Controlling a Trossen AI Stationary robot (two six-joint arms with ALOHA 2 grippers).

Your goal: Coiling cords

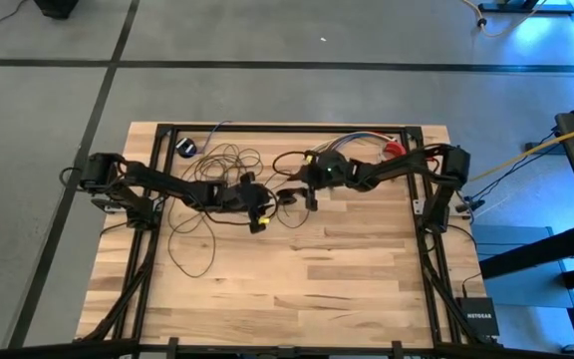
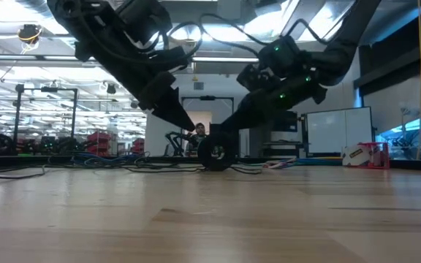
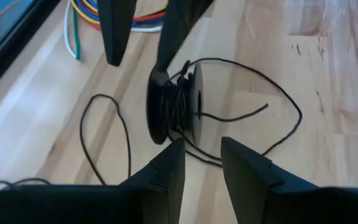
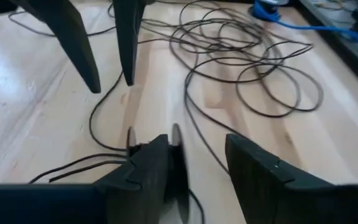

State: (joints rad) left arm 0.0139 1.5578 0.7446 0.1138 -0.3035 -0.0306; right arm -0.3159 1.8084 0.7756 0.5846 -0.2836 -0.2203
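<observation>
- My right gripper [image 4: 194, 168] stands open beside the spool [image 3: 176, 106], perhaps touching, mid-desk.
- My left gripper [image 3: 202, 163] hangs open, empty.
- I'd feed the cords [image 4: 241, 62] slowly, avoiding tangles.

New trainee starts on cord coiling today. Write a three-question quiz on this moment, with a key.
1. True or false: the spool lies flat on the table.
2. The loose loops of cord lie mostly: A) on the left arm's side of the spool; B) by the right arm's base; C) off the table.
3. Which gripper has the spool between its fingers?

Key
1. False: it stands on its edge, with some cord wound on it.
2. A.
3. Neither: the right gripper is open, with the spool close to one finger. The left gripper hovers nearby, open and empty.
</observation>
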